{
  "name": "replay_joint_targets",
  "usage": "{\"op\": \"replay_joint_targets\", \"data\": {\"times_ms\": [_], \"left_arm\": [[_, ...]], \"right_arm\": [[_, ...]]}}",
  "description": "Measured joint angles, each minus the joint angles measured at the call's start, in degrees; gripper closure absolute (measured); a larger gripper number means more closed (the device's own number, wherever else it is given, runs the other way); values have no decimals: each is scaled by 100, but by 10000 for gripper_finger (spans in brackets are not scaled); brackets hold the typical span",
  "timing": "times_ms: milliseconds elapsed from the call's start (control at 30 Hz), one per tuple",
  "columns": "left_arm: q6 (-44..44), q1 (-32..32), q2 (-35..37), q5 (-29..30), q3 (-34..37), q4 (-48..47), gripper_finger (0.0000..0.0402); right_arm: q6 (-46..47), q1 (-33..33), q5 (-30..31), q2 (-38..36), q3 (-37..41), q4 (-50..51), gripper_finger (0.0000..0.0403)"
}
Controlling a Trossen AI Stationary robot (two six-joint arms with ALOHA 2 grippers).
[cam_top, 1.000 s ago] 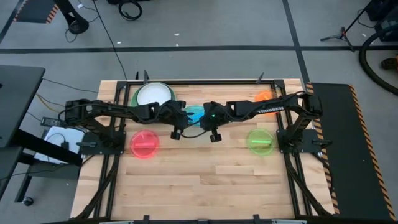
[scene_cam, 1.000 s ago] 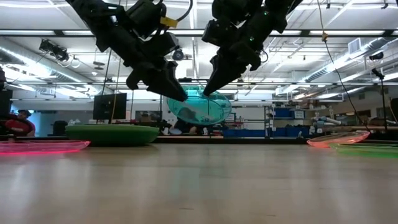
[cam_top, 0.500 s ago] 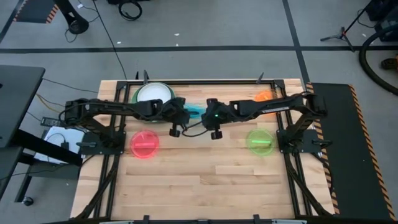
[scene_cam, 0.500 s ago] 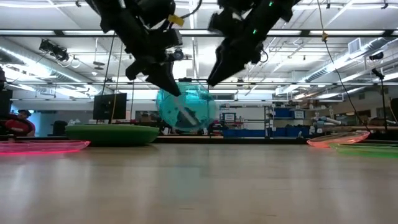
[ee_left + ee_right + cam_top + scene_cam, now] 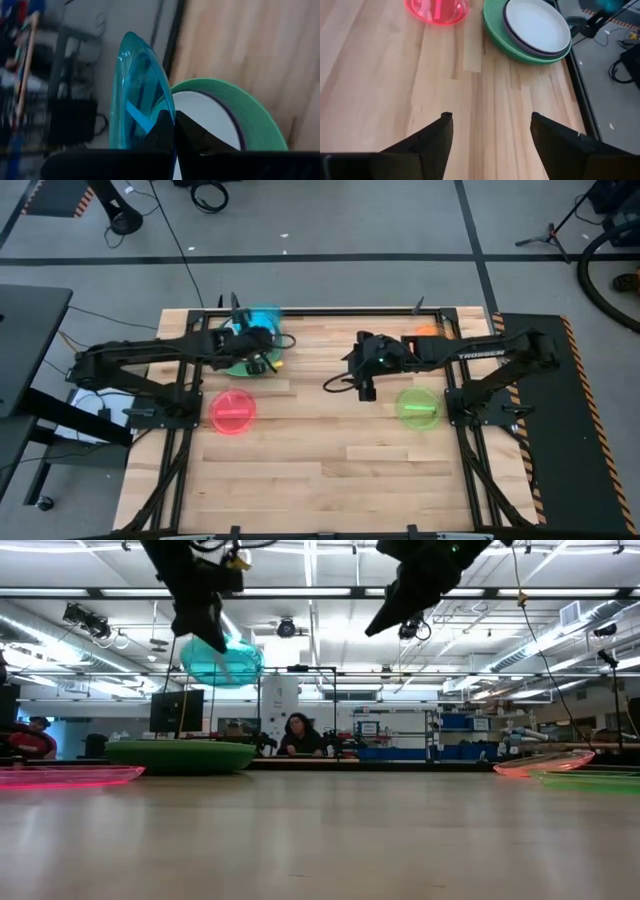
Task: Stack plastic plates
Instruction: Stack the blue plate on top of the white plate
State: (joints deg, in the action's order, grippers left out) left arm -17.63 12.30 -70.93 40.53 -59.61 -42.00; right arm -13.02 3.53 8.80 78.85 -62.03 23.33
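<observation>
The left gripper (image 5: 172,131) pinches the blue plate (image 5: 137,95) edge-on above the stack (image 5: 245,345) at eleven o'clock, so probably level it, centre it over the white plate (image 5: 536,25), then release; the right gripper (image 5: 490,131) waits open mid-table.

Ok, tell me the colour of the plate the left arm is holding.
Translucent blue plate, gripped on edge by the left tool; clearest in the left wrist view.

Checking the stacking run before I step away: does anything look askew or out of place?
Only the blue plate: the left gripper holds it on edge in the air over the stack, not flat. The right gripper hangs open and empty above bare wood.
</observation>
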Motion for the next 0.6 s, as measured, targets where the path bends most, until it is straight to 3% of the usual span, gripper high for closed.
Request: {"op": "replay_joint_targets", "data": {"times_ms": [133, 233, 433, 600], "left_arm": [[839, 344, 219, 110, 2, -658, 391], [1002, 620, 177, 152, 140, -844, 391], [691, 937, 144, -389, 1274, 624, 391], [74, 1016, 143, -455, 2034, 1947, 391]], "right_arm": [[-7, 35, -22, 82, 517, -924, 134], [-43, 35, -74, 217, 855, -1543, 132], [278, 24, 0, 474, 901, -1141, 123], [444, -19, 225, 540, 737, -601, 121]]}}
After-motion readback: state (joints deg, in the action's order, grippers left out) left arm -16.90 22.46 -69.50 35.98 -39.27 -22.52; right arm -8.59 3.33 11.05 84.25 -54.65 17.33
